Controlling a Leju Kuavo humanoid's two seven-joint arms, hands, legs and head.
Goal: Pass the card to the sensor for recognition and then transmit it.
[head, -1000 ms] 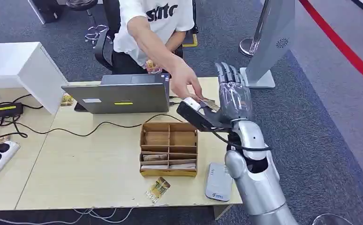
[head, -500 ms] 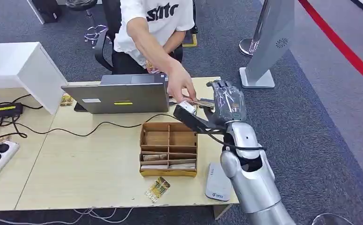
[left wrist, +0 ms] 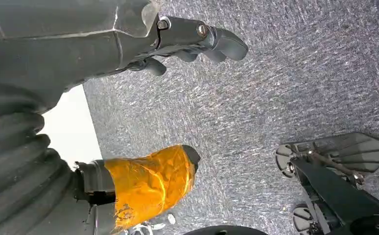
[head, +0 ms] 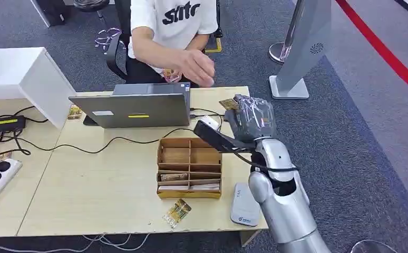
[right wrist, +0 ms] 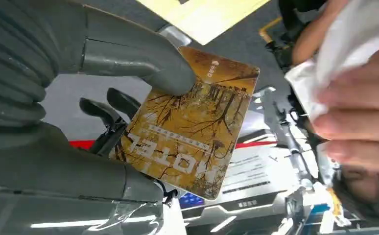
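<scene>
**Card in hand, sensor close by**

While the right hand (head: 250, 119) pinches the card (right wrist: 192, 122) between thumb and fingers above the table's far right, that thin, stiff, slick plastic looks safest gripped by its edges. Nearer lies the white sensor (head: 244, 204). Hanging empty, the left hand (left wrist: 80, 98) has its fingers apart.

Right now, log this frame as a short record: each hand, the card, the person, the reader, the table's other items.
right hand: holds the hotel card, raised above the table's far right corner
left hand: hangs over grey carpet, holds nothing
person's hand: pulled back above the laptop
card reader: near table edge, untouched
wooden organizer: mid-table
spare card: before the organizer
</scene>
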